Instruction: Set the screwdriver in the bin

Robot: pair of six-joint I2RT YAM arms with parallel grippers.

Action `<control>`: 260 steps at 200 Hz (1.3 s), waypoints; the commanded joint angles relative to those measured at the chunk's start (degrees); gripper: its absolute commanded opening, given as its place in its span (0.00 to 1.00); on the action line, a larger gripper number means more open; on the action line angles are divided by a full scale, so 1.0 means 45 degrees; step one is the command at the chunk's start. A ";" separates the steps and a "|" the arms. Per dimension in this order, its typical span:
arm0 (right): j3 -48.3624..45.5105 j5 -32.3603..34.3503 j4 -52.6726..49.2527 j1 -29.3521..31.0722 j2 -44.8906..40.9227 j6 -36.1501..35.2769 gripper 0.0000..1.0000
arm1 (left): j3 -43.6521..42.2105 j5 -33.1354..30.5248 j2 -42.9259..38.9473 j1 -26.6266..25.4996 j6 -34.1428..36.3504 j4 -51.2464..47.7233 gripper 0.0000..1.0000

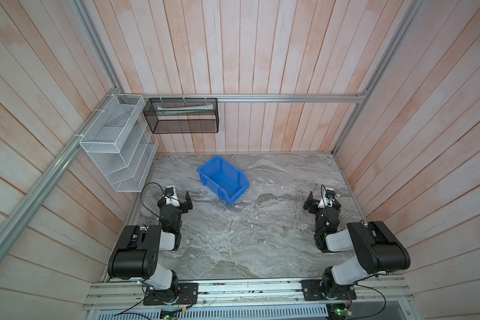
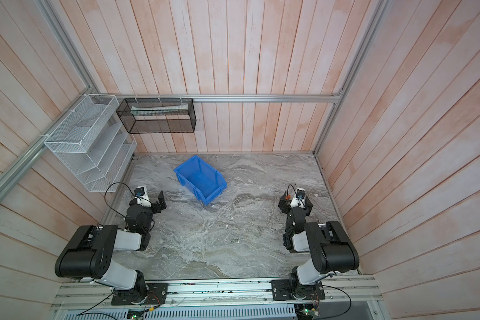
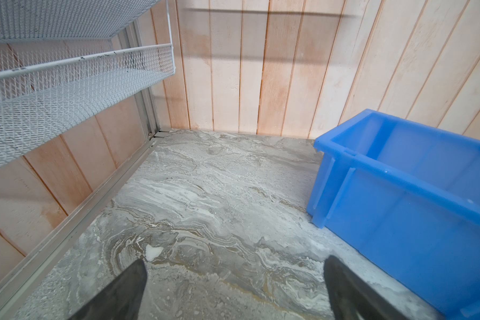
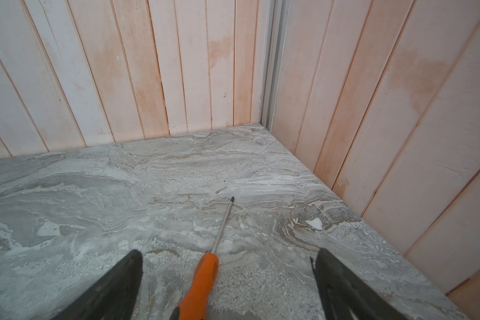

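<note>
Screwdriver [image 4: 204,277] on tabletop [image 4: 94,194], bin [image 1: 222,178] well apart

The worktop [image 1: 275,238] is surfaced in matt veined stone, or perhaps laminate. The walls [image 4: 117,69] are boarded in whitewashed wood. The bin [image 3: 399,221] is moulded in smooth plastic. The screwdriver [image 4: 205,271] is fitted with a ribbed plastic handle and metal shaft. The rack [image 3: 53,91] is formed of white-coated metal mesh.

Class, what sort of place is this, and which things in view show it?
Probably a mock-up robot test cell, not a real room: left arm and right arm mounted on an aluminium rail, plank walls held in metal framing, a white wire rack hung beside a marble-look tabletop.
</note>
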 commanded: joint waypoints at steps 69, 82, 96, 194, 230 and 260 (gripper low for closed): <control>0.0921 0.2693 -0.3483 0.0930 -0.2673 0.0084 0.98 | -0.1137 -0.3418 -0.4231 -0.1407 0.0043 -0.0585 1.00; 0.1913 0.3587 -0.5929 0.0932 -0.3367 0.1161 0.98 | -0.0695 -0.3135 -0.5256 -0.1735 -0.0474 -0.2249 1.00; 0.2926 0.4033 -0.8171 0.0936 -0.3797 0.1835 0.98 | 0.0021 -0.2740 -0.6151 -0.1889 -0.1286 -0.4400 1.00; 0.5118 0.1608 -1.3291 0.0802 -0.5943 0.4230 0.98 | 0.4186 -0.2968 -0.5070 -0.7632 -0.2007 -0.7290 1.00; 0.6186 0.1089 -1.5554 0.0787 -0.5018 0.4804 0.98 | 0.6559 -0.2967 -0.2090 -0.9957 -0.0666 -0.7344 1.00; 0.6499 -0.0167 -1.6509 0.0722 -0.3867 0.5069 0.98 | 0.7987 -0.3318 -0.0589 -1.0950 0.0688 -0.7975 1.00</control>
